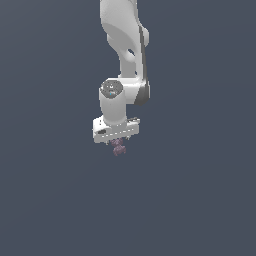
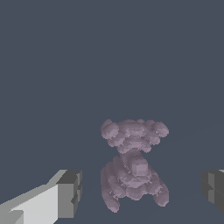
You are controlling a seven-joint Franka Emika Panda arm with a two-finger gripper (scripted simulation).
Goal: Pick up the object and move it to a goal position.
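The object (image 1: 119,149) is a tiny lumpy mauve-pink thing with dull purple patches, sitting directly under the white gripper (image 1: 117,143) in the exterior view. In the wrist view the object (image 2: 131,175) lies between the two grey fingertips (image 2: 70,192), with a clear gap on each side. The gripper (image 2: 141,192) is open and straddles the object without touching it. The white arm (image 1: 122,45) comes down from the top of the exterior view.
A plain dark blue-grey surface (image 1: 200,200) fills both views. No other objects, edges or goal marker show.
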